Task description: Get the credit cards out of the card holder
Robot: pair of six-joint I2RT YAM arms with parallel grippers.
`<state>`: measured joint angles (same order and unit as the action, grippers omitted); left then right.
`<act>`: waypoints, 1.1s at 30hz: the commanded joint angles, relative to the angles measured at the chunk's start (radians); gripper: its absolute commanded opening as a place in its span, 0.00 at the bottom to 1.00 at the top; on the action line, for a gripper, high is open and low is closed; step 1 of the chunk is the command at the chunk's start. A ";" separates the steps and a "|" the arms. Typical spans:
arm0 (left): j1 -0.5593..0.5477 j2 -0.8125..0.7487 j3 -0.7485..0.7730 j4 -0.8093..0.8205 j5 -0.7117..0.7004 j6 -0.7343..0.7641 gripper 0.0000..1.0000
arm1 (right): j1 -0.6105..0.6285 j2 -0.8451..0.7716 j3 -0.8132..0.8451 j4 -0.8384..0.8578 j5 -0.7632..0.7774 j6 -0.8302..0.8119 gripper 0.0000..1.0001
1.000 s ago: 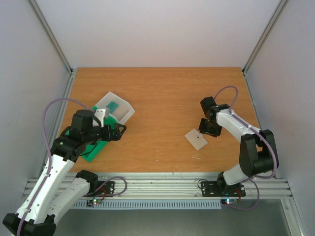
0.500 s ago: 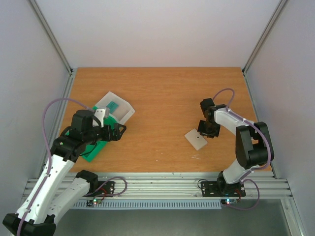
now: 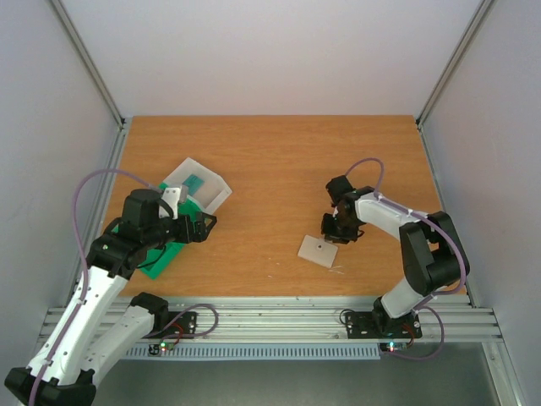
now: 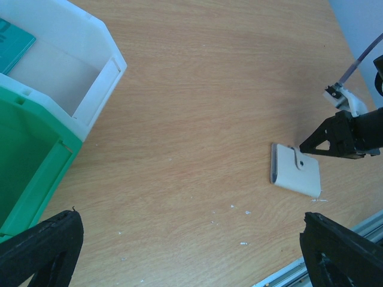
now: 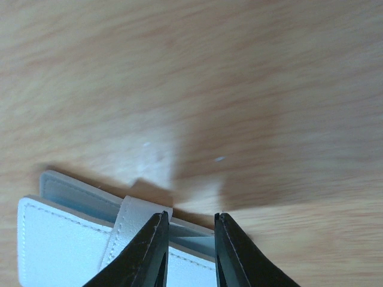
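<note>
Pale white card holder [image 3: 318,251] lies flat on the table [image 3: 270,152], right of centre near the front edge, well apart from the green tray [image 3: 156,260]. It has stitched edges, a strap tab snapped shut and a bluish inner panel peeking out at one edge. At that edge, beside the tab, sits the right gripper [image 3: 333,233]. Its fingers [image 5: 149,254] are nearly together with the holder's edge in the gap. The tips are in view at the holder's edge, but can't tell if it's pinching. Holder contents hidden. The left gripper [image 3: 205,227] is spread wide, holding nothing, near the tray.

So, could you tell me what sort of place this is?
Likely a robot test cell: two arms bolted to an aluminium rail, a wooden table, plain white walls.
</note>
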<state>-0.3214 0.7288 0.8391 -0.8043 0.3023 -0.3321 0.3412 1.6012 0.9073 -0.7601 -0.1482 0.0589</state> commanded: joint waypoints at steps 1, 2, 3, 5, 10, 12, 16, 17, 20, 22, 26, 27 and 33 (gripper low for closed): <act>-0.002 0.017 0.005 0.003 0.011 -0.002 0.99 | 0.079 -0.039 -0.029 0.011 -0.055 0.078 0.23; -0.003 0.019 0.005 0.004 0.019 -0.003 0.99 | 0.089 -0.049 -0.037 0.007 -0.056 0.089 0.23; -0.002 0.020 0.005 0.004 0.028 -0.006 0.98 | 0.094 -0.059 -0.044 0.000 -0.056 0.095 0.23; -0.002 0.020 0.001 0.007 0.045 -0.021 0.96 | 0.094 -0.082 -0.057 -0.027 -0.039 0.102 0.23; -0.004 0.048 -0.013 0.013 0.109 -0.103 0.90 | 0.095 -0.124 -0.103 -0.093 0.002 0.108 0.22; -0.005 0.065 -0.015 0.017 0.142 -0.119 0.86 | 0.097 -0.149 -0.132 -0.095 -0.012 0.111 0.22; -0.011 0.081 -0.017 0.026 0.167 -0.139 0.83 | 0.141 -0.208 -0.178 -0.064 -0.048 0.121 0.22; -0.013 0.081 -0.017 0.026 0.167 -0.141 0.82 | 0.153 -0.210 -0.186 -0.053 -0.060 0.122 0.22; -0.015 0.085 -0.019 0.034 0.186 -0.146 0.78 | 0.182 -0.199 -0.185 -0.049 -0.075 0.137 0.21; -0.016 0.088 -0.024 0.042 0.203 -0.158 0.75 | 0.202 -0.207 -0.188 -0.038 -0.090 0.162 0.21; -0.021 0.084 -0.055 0.067 0.218 -0.189 0.72 | 0.276 -0.213 -0.198 0.058 -0.146 0.238 0.22; -0.022 0.084 -0.062 0.069 0.219 -0.194 0.71 | 0.297 -0.203 -0.188 0.074 -0.151 0.246 0.22; -0.025 0.076 -0.069 0.055 0.229 -0.209 0.69 | 0.342 -0.206 -0.088 -0.060 0.001 0.186 0.23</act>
<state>-0.3412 0.8131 0.7704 -0.7860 0.5007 -0.5209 0.6743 1.4254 0.7536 -0.7521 -0.2462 0.2539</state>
